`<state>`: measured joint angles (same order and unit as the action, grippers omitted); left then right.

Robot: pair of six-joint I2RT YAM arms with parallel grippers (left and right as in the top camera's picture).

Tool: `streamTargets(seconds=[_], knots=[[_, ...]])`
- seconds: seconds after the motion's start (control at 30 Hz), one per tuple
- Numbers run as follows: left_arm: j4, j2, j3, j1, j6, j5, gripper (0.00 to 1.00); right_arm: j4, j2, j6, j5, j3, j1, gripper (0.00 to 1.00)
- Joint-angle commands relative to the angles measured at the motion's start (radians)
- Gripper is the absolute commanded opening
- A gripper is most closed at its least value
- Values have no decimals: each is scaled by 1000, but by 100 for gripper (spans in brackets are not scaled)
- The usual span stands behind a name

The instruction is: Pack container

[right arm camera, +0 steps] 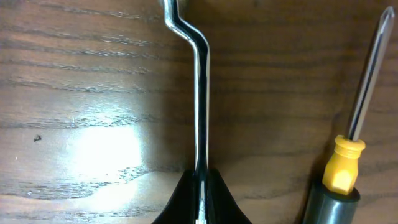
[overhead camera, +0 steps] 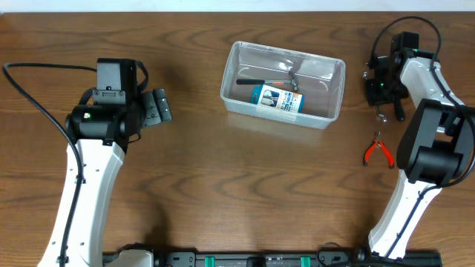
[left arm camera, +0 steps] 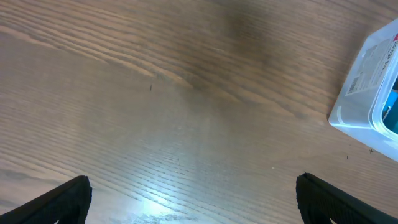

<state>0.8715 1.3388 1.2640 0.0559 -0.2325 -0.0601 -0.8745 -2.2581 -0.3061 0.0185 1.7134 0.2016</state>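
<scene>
Presently, the left hand [overhead camera: 159,108] hovers over bare desk [overhead camera: 193,185] at the left side, well apart from every object. In the left wrist view its 2 fingers [left arm camera: 62,202] sit at opposite lower corners with a wide gap between them, spread apart and gripping nothing.

The container [overhead camera: 330,70], a clear plastic tub with rounded corners, stands upright on the desk at centre, toward the far edge. One corner of it shows at the right edge of the left wrist view. Inside lie a blue-and-white box [overhead camera: 278,100] against the near wall, a black-handled tool [overhead camera: 249,81] behind it, and a small metal part [overhead camera: 294,76] whose kind cannot be told.

The right hand [right arm camera: 200,183] is low over the desk to the right of the container. Its fingers are pressed together on a bent chrome bar [right arm camera: 200,93], which runs straight away from them and kinks near its far end. Just beside it lies a screwdriver [right arm camera: 348,162] with a yellow collar, not touching the bar. Red-handled pliers [overhead camera: 378,151] lie on the desk nearer the robot's base.
</scene>
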Motion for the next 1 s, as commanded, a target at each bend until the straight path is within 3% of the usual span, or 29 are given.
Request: streamTargets(seconds=[0.0,0.27,0.6,0.83,0.97], knots=[[3,0,12,-5,-5,-16,98,-9,-27,7,0,-4,1,1],[3,0,12,-5,-5,-16,98,-78,-18,38,0,137,-5,1],[3,0,12,-5,-5,-16,98,-273,-8,61,-7,595,-38,1],[3,0,12,-5,-5,-16,98,-368,7,-42,-217,824,-119,1],[3,0,12,-5,-5,-16,98,-407,24,-120,-229,874,-203,1]])
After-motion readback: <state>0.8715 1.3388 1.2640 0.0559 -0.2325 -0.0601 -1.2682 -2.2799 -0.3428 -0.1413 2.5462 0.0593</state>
